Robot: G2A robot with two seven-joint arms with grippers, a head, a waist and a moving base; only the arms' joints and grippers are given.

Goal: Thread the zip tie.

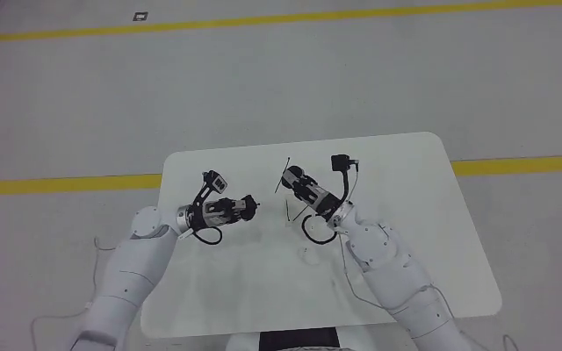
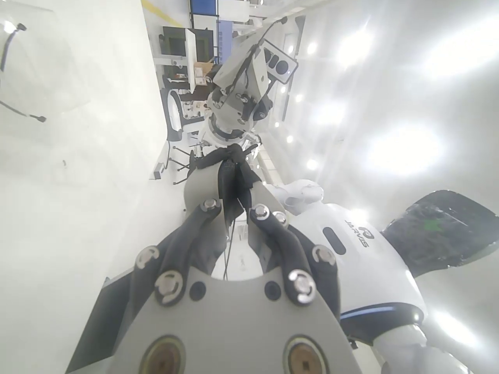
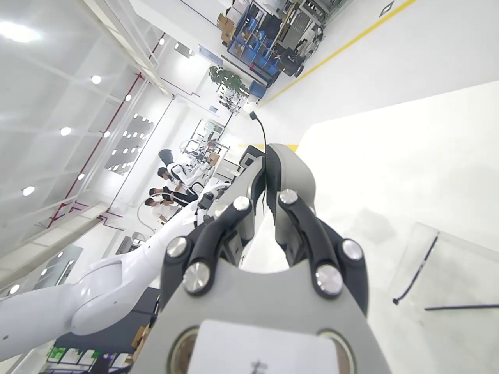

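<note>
My right gripper is shut on a thin black zip tie. The tie's square head sticks out past the fingertips and its strap runs back between the fingers toward the palm. In the top view this gripper hovers over the middle of the white table, with the zip tie slanting through it. My left gripper faces it from a short distance, not touching the tie. Its fingers are shut, with frayed black padding bunched at the tips. The right arm's wrist is just beyond them.
A clear plastic tray lies flat on the table beside the grippers. It holds spare black zip ties, and the tray and those ties also appear in the left wrist view. A yellow floor line runs behind the table.
</note>
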